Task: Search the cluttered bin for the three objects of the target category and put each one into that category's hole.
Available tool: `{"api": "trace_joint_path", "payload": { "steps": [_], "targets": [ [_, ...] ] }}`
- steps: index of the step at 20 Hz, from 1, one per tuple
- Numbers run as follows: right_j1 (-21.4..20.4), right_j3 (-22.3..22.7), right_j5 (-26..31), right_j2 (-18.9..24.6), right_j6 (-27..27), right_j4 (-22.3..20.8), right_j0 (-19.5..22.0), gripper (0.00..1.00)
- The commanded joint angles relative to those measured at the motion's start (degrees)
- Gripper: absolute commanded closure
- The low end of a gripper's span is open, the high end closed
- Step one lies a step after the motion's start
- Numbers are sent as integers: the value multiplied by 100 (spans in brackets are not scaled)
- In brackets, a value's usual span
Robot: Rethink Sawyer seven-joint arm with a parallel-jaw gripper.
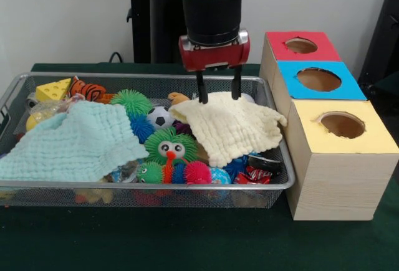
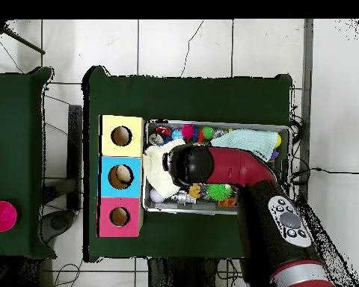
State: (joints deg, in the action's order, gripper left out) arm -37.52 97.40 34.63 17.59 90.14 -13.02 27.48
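Wire mesh bin [image 1: 149, 185] on a green table [image 1: 187, 240], packed with toys. Pale yellow cloth [image 1: 230, 128] lies crumpled over the bin's right half, near the boxes; light blue cloth [image 1: 72, 143] covers the left half. Between them, in the open: spiky green ball [image 1: 131, 103], small soccer ball [image 1: 161, 117], green fuzzy toy with eyes and orange beak [image 1: 168, 146], pink spiky ball [image 1: 197, 172], blue spiky ball [image 1: 142, 128]. Far left corner holds a yellow cheese wedge [image 1: 53, 90] and an orange striped tiger toy [image 1: 88, 90]. Which toys are the target category: cannot tell; the cloths hide much of the bin.

Arm comes straight down, gripper [image 1: 218, 98] vertical over the yellow cloth's far edge. Jaws stand apart, two black fingers [image 1: 202, 88] with tips at or just touching the cloth, nothing held between them. From overhead the arm [image 2: 235, 170] crosses the bin and hides its middle.

Right of the bin, touching its side, sit three wooden boxes with round holes on top: yellow-topped box [image 1: 343, 152] nearest, blue-topped box [image 1: 318, 81] in the middle, red-topped box [image 1: 300, 47] farthest. Overhead, something pale shows inside the blue box's hole.
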Motion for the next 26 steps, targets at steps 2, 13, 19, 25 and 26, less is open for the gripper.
{"api": "trace_joint_path", "payload": {
  "steps": [2,13,19,25,26],
  "targets": [
    [983,23,-777,214,-113,-551,304,0],
    [1104,21,-657,-265,108,-855,-81,0],
    [1062,28,-663,-292,152,-881,-122,100],
    [1010,122,-867,-260,311,-756,-98,100],
    [1002,146,-919,-254,315,-768,-92,100]
  ]
}}
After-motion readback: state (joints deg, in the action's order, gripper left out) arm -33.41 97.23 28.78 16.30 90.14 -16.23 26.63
